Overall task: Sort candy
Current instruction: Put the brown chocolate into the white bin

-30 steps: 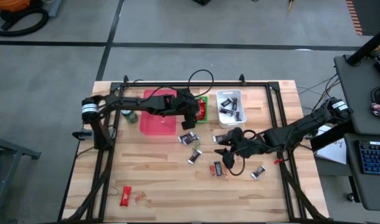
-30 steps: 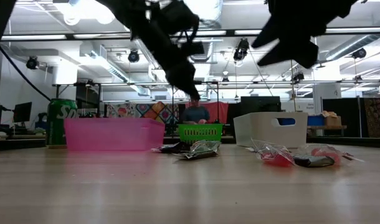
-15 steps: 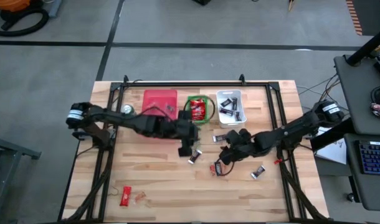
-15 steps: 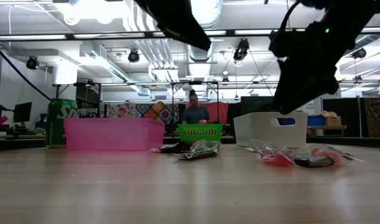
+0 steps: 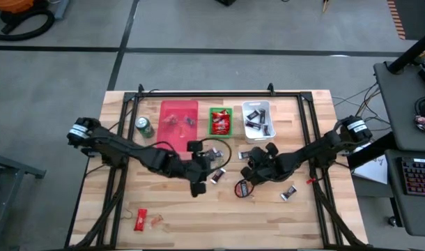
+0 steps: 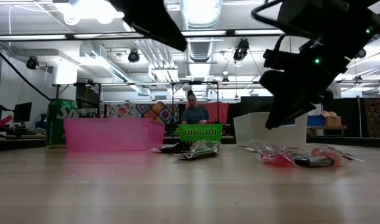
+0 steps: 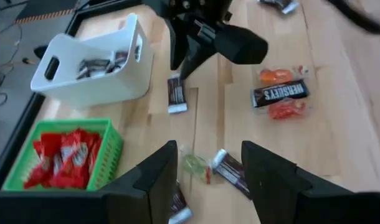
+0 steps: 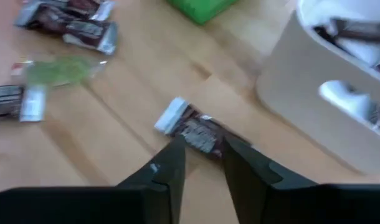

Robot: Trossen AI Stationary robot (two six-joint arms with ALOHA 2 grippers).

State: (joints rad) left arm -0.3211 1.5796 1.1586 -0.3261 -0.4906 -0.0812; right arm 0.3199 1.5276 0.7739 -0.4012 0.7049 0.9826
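Candy bar lies just ahead of the right gripper, jaws narrowly parted, empty

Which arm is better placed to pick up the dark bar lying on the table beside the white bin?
Right. The right gripper hangs open just above the dark bar; the left gripper is farther off, open over other sweets.
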